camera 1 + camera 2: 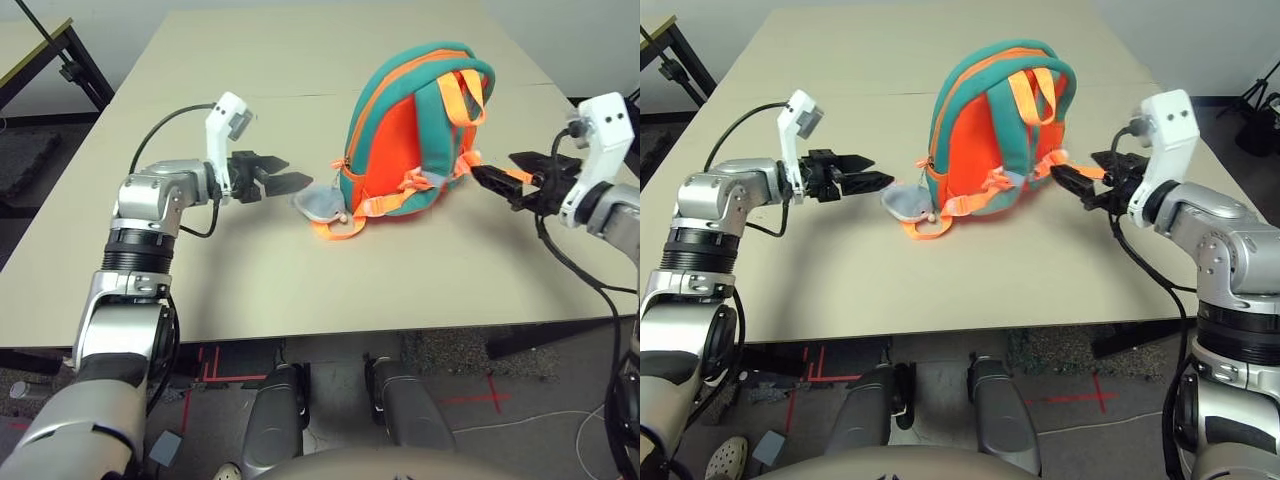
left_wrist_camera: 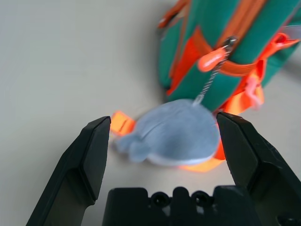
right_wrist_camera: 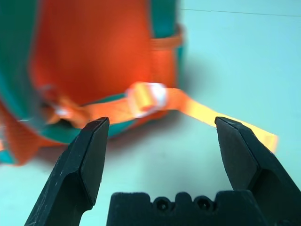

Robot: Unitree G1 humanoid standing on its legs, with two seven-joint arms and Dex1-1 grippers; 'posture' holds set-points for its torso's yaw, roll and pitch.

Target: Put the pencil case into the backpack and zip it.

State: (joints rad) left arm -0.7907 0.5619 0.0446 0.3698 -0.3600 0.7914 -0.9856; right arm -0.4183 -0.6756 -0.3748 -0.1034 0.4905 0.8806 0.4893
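The backpack [image 1: 400, 130] stands upright mid-table, orange with teal edging and orange straps facing me. A grey-white plush piece [image 1: 318, 203] lies on the table at its left foot, hung by a thin chain from an orange zip pull [image 2: 211, 59] low on that side. My left gripper [image 1: 290, 172] hovers just left of the plush, open, nothing between its fingers. On the other side my right gripper [image 1: 495, 172] is open beside a loose orange strap end [image 3: 207, 113], gripping nothing. The pencil case is out of view.
The beige table [image 1: 300, 290] has bare room in front of and behind the backpack. A black-framed table [image 1: 60, 60] stands at the far left. Cables trail from both wrists.
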